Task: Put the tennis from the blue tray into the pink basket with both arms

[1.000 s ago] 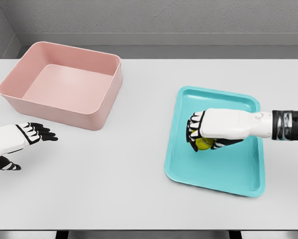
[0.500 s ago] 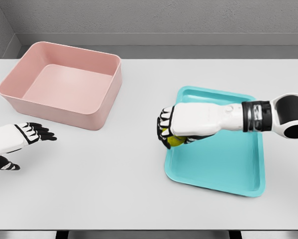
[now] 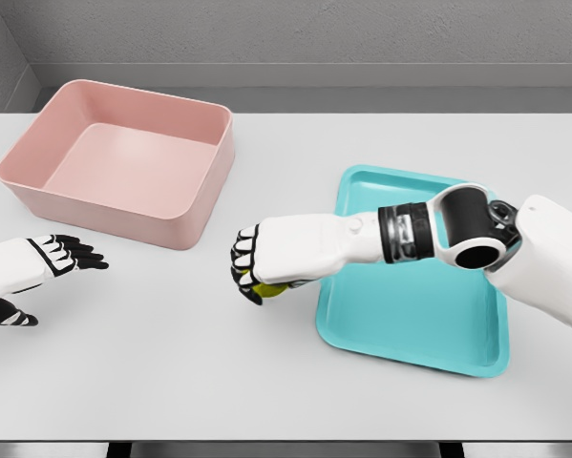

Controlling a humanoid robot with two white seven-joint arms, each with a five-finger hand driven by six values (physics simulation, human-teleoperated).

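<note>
The tennis ball [image 3: 264, 287] shows only as a yellow-green sliver under the curled fingers of the right hand [image 3: 257, 264], which is clamped around it. Ball and hand are over bare tabletop [image 3: 171, 363], left of the blue tray [image 3: 414, 315] and below and to the right of the pink basket [image 3: 123, 162], roughly midway across the tabletop. The tray lies flat toward the right edge with nothing in it; the basket sits near the far left corner, its inside bare.

The tabletop is a plain pale grey slab. Behind its far edge runs a darker grey strip of floor and a rough grey wall.

The right arm comes in from the right edge, crosses over the tray's upper half with its elbow joint above the tray, and the forearm stretches left, back of the hand up, knuckles pointing left. The left hand [image 3: 37, 267] is low over the near left edge, palm inward, its black fingers extended and loosely spread, its thumb apart below, holding nothing.
</note>
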